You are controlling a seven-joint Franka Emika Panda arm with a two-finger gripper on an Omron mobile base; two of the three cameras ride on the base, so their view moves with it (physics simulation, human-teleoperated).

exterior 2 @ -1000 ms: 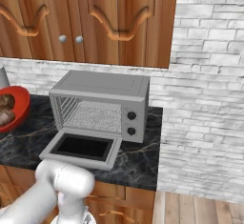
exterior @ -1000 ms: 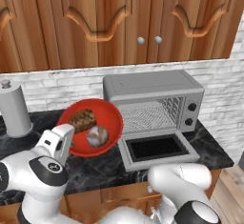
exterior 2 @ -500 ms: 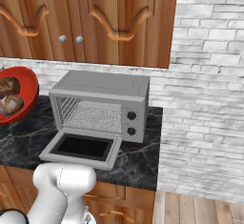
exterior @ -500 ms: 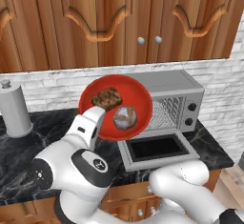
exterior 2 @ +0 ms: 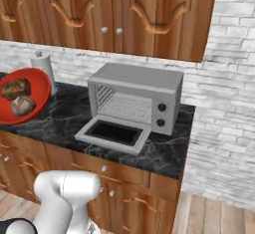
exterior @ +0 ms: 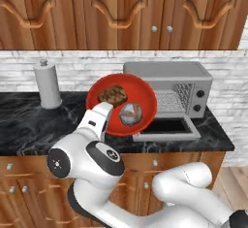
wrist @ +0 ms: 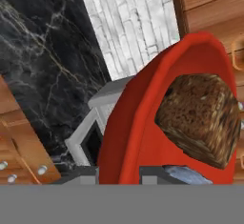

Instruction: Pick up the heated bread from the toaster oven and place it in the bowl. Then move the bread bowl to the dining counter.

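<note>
My gripper [exterior: 107, 107] is shut on the lower left rim of the red bowl [exterior: 140, 93], holding it up, tilted, in front of the toaster oven [exterior: 186, 84]. Inside the bowl lie the dark-brown heated bread [exterior: 113, 95] and a paler roll [exterior: 131, 114]. In the right base view the bowl [exterior 2: 37, 101] hangs at the far left with the bread [exterior 2: 16, 87] in it, apart from the toaster oven [exterior 2: 134, 96]. The hand view has the gripper [wrist: 119, 173] clamped over the bowl's rim [wrist: 133, 123], the bread [wrist: 200, 118] just beyond. The dining counter is out of view.
The oven's glass door [exterior: 167, 127] lies dropped open onto the black marble counter [exterior: 29, 120]. A grey paper-towel holder [exterior: 47, 84] stands at the back left by the white brick wall. Wooden cabinets hang above. The counter ends right of the oven, with wood floor [exterior 2: 219, 213] beyond.
The arm has swung the raised bowl right, in front of the oven. The whole picture has shifted in both base views, so the camera has moved.
</note>
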